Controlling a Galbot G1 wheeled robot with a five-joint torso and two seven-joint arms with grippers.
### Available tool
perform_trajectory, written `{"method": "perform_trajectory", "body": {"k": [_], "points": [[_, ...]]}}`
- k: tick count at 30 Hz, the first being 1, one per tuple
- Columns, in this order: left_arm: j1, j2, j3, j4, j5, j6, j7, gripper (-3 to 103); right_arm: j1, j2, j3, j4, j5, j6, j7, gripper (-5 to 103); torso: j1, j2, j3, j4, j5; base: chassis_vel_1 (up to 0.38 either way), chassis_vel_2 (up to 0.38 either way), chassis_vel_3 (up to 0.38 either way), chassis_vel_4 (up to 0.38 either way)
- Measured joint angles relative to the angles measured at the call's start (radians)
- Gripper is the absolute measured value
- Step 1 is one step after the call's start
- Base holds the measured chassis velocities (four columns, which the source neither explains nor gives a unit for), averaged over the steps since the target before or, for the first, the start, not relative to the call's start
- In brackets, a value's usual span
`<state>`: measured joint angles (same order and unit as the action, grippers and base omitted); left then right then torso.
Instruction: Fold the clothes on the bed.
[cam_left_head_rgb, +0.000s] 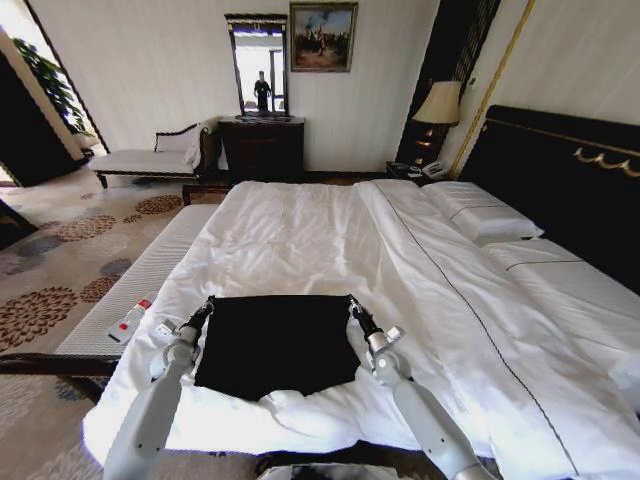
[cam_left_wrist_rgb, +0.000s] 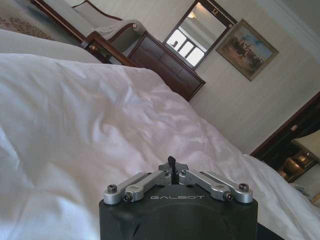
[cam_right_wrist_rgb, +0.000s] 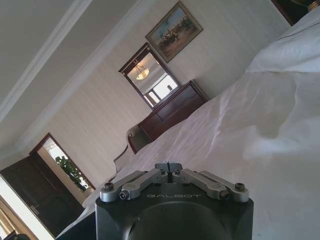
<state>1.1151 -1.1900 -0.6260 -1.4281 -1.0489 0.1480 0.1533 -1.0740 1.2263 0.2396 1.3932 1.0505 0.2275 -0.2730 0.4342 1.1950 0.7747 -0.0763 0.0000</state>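
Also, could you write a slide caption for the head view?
Both grippers, left and right, pinch the far corners of the black T-shirt on the white bed.

The black T-shirt (cam_left_head_rgb: 275, 342) is held up by its far edge over the white duvet of the bed (cam_left_head_rgb: 330, 235), close to the near edge, its dark cloth forming a neat near-square with no lettering showing. Both arms are reaching in from the long side of the bed — the left gripper (cam_left_head_rgb: 207, 306) is sitting at the shirt's far left corner, the right gripper (cam_left_head_rgb: 353, 305) at its far right corner, each touching the fabric's far edge. The fingers are pinching the cloth. A small white remote (cam_left_head_rgb: 130, 320) with a red button is resting on the pale bench (cam_left_head_rgb: 140, 275) running along the foot of the bed.
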Motion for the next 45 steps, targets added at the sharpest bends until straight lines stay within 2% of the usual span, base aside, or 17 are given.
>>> {"method": "perform_trajectory", "body": {"k": [4,11,13,18,28,34,39,40,42,43,45], "points": [[0.118,-0.019,-0.037,-0.074,-0.001,-0.007,0.049,1,-0.112,-0.003,0.036,0.062,0.000,0.025,-0.037,0,0.000,0.000,0.000,-0.0001,0.0001,0.000,0.000,0.000,0.000],[0.271,-0.042,-0.079,-0.166,0.022,-0.025,0.074,1,-0.258,0.001,0.072,0.162,-0.006,0.044,-0.058,0,0.000,0.000,0.000,-0.0001,0.0000,0.000,0.000,0.000,0.000],[0.353,-0.064,-0.094,-0.220,0.067,-0.042,0.084,1,-0.340,0.005,0.087,0.217,-0.013,0.057,-0.067,0,0.000,0.000,0.000,0.0000,0.0000,0.000,0.000,0.000,0.000],[0.411,-0.090,-0.113,-0.238,0.129,-0.067,0.087,1,-0.407,0.006,0.089,0.220,-0.037,0.092,-0.086,0,0.000,0.000,0.000,-0.0001,-0.0001,0.000,0.000,0.000,0.000],[0.484,-0.111,-0.153,-0.269,0.158,-0.092,0.102,1,-0.525,0.020,0.079,0.240,-0.075,0.147,-0.091,0,0.000,0.000,0.000,-0.0002,-0.0002,0.000,0.000,0.000,0.000],[0.506,-0.121,-0.172,-0.273,0.159,-0.103,0.126,1,-0.527,0.032,0.071,0.207,-0.101,0.167,-0.096,0,0.000,0.000,0.000,0.0000,0.0000,0.000,0.000,0.000,0.000],[0.524,-0.130,-0.172,-0.299,0.193,-0.121,0.132,1,-0.521,0.027,0.071,0.200,-0.112,0.173,-0.093,0,0.000,0.000,0.000,0.0001,0.0000,0.000,0.000,0.000,0.000],[0.537,-0.138,-0.172,-0.325,0.214,-0.129,0.131,-1,-0.523,0.024,0.072,0.212,-0.116,0.176,-0.094,-3,0.000,0.000,0.000,-0.0001,0.0000,0.000,0.000,0.000,0.000],[0.577,-0.166,-0.193,-0.396,0.244,-0.154,0.136,10,-0.543,0.014,0.080,0.268,-0.120,0.186,-0.103,8,0.000,0.000,0.000,-0.0001,0.0001,0.000,0.000,0.000,0.000],[0.577,-0.166,-0.193,-0.396,0.244,-0.154,0.136,10,-0.543,0.014,0.080,0.268,-0.120,0.186,-0.103,8,0.000,0.000,0.000,-0.0001,0.0001,0.000,0.000,0.000,0.000],[0.614,-0.191,-0.220,-0.451,0.256,-0.184,0.142,21,-0.569,0.007,0.093,0.327,-0.127,0.197,-0.108,18,0.000,0.000,0.000,0.0001,0.0001,0.000,0.000,0.000,0.000]]}}
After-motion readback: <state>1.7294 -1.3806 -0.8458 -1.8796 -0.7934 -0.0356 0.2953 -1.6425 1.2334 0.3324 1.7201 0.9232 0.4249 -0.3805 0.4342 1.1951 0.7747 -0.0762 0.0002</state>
